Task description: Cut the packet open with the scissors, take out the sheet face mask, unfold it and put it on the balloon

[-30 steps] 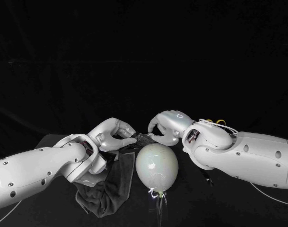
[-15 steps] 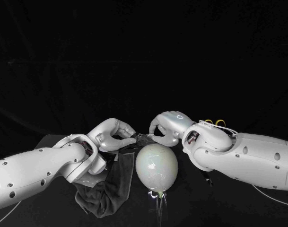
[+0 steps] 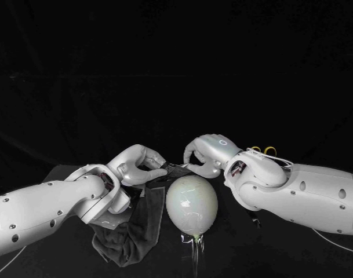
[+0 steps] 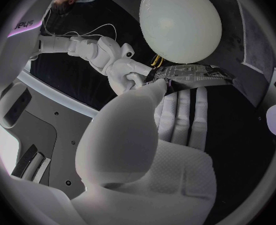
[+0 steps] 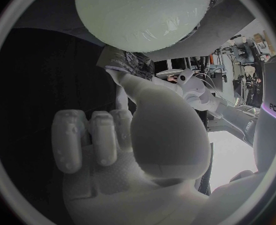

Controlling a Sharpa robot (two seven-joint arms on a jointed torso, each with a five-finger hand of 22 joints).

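Nearest the robot: a dark cloth [image 3: 130, 234] lies crumpled on the black table [image 3: 247, 252]. It sits under the left forearm, on the wrist side of that hand's fingers.

The balloon [image 3: 192, 204] is pale and egg-shaped and lies just beside the cloth. Its knot end points toward the robot. Its rounded end sits just short of both sets of fingertips, below the gap between them. Cannot tell whether any finger touches it.

Beyond the balloon, the left hand [image 3: 136, 165] and the right hand [image 3: 203, 154] meet almost fingertip to fingertip. The packet [image 4: 189, 75], dark and flat, spans between them, off the table and above the balloon's far end.

- **Left hand:** the thumb presses on one end of the packet, with the other fingers laid side by side beneath it. It is clamped on the packet.
- **Right hand:** the thumb tip and curled fingers pinch the opposite end. It is also clamped on the packet.

Print: rows of small pale text run across the packet face, too small to read. The brand cannot be made out.
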